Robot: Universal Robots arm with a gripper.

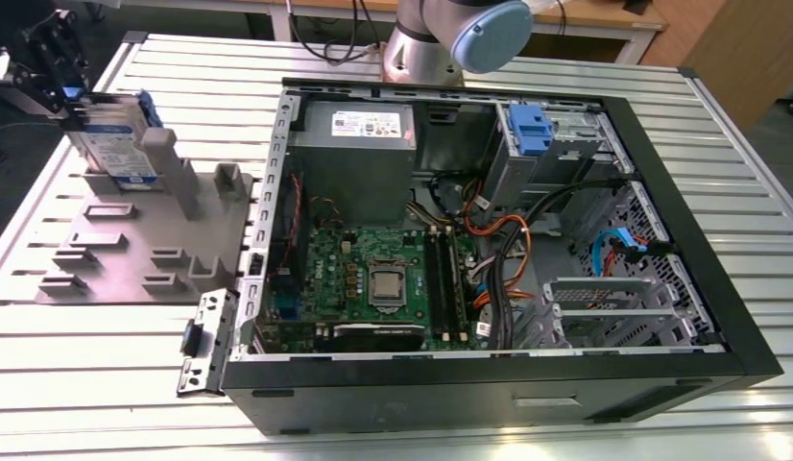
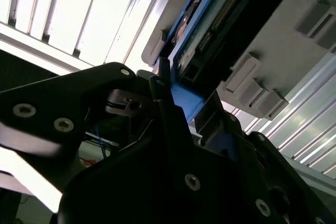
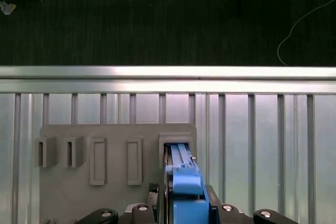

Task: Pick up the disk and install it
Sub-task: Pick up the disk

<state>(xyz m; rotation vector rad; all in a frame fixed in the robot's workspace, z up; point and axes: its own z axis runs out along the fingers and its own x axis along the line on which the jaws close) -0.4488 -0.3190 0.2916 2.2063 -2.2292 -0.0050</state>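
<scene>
**Disk (image 1: 115, 144) on edge in fixture slot, clamped at top**

Stands upright in a slot of the grey fixture plate (image 1: 128, 250), at the exterior view's left, outside the open computer case (image 1: 704, 317). Gripped at the upper end by the gripper (image 1: 79, 96), clenched on the blue bracket (image 3: 185, 182). Checked in both wrist views: black fingers (image 2: 161, 95) pressed against the bracket's sides. Lower edge down among the slot walls; cannot tell whether raised off the bottom. Plate and case side by side on the slatted metal table (image 1: 89, 384).
</scene>
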